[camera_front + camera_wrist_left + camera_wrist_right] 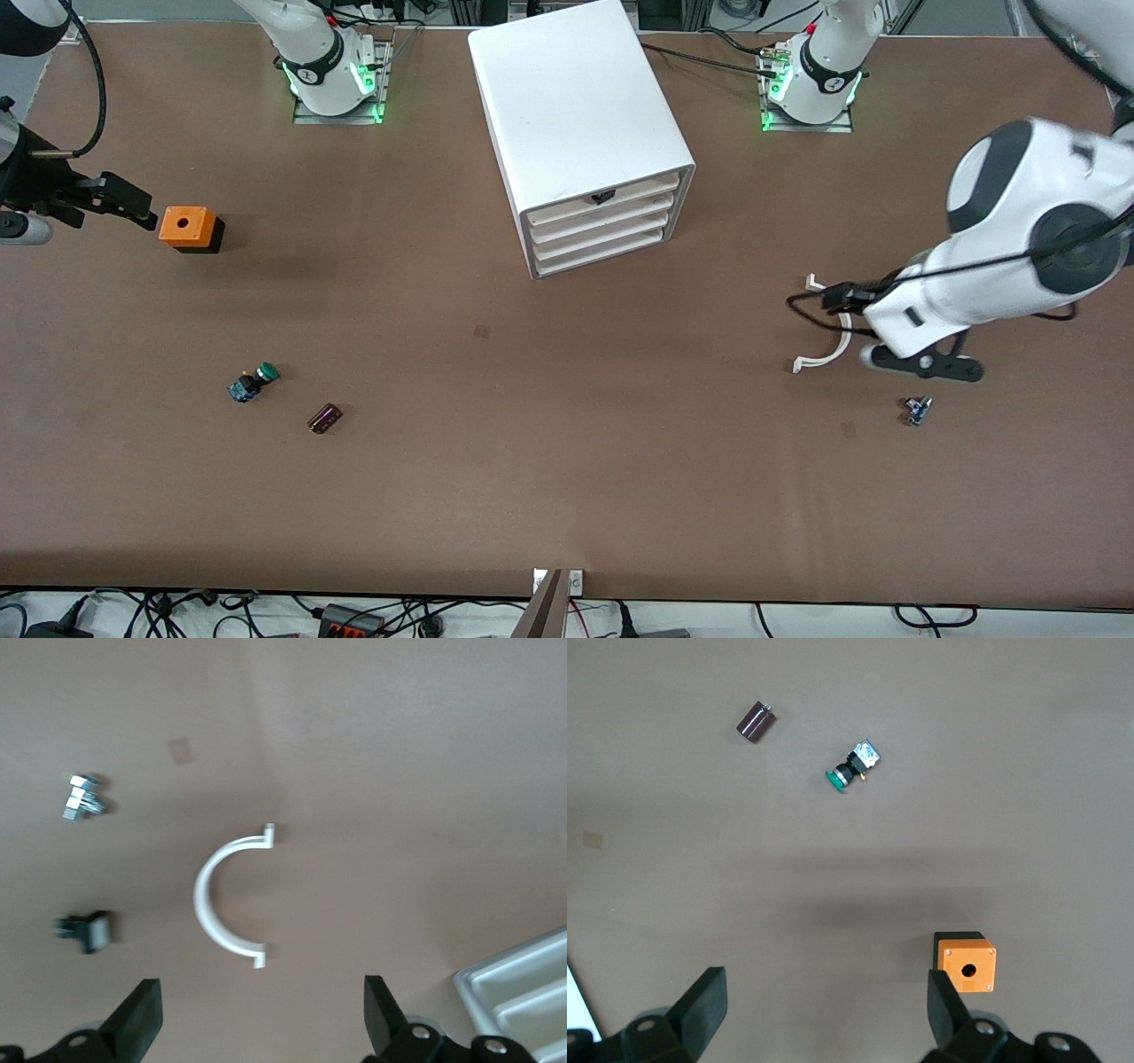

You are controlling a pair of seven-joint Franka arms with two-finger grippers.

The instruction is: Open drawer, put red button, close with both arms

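Observation:
The white cabinet (576,115) stands between the arm bases, its four drawers (607,232) all shut. A tiny black-and-blue part (917,409) lies toward the left arm's end; it fits the red button, but no red cap shows. My left gripper (921,363) hangs open and empty high above the table. In the left wrist view the left gripper (263,1014) is open over bare table by a white clip (229,895). My right gripper (133,206) is open and empty beside the orange box (188,229); the right wrist view shows it open too (827,1010).
A white C-shaped clip (824,328) lies beside the left gripper. The left wrist view shows a silvery part (81,799), a dark part (84,930) and a cabinet corner (523,992). A green-capped button (254,383) and a dark cylinder (324,418) lie toward the right arm's end.

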